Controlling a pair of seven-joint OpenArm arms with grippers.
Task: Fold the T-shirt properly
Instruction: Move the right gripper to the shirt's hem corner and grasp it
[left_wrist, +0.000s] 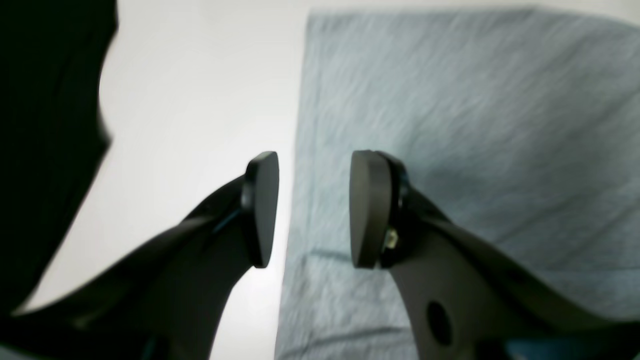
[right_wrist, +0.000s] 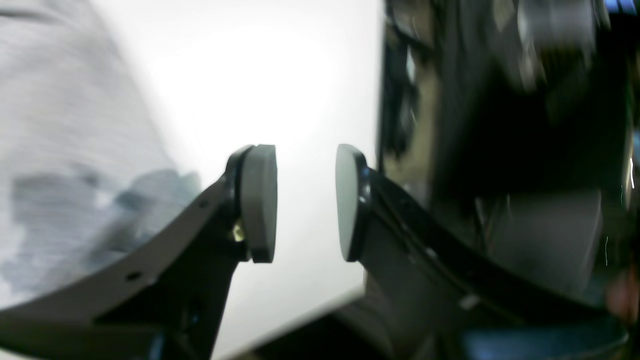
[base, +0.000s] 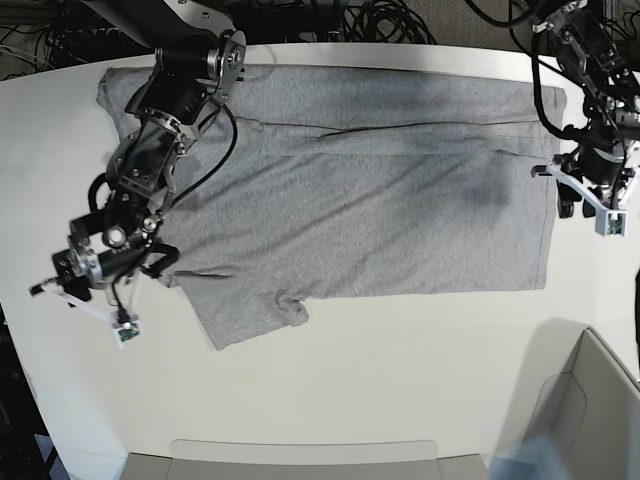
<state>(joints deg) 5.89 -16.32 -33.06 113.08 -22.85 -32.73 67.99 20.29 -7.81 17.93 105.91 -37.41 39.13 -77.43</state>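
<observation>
The heather-grey short-sleeved cotton T-shirt (base: 370, 190) lies spread across the white table (base: 400, 380), one long edge already turned over, a sleeve sticking out toward the near side. It stretches between the two arms: its hem edge lies just under and beside the left gripper (left_wrist: 312, 210), while its sleeve end lies beside the right gripper (right_wrist: 305, 202), which hangs over bare table.

To do this step well, I judge each gripper should come down on an edge of the cloth, pinch both layers cleanly, and lift evenly so the next fold lands straight.

The left gripper's jaws stand apart, straddling the shirt's edge and holding nothing. The right gripper's jaws are likewise apart and empty.
</observation>
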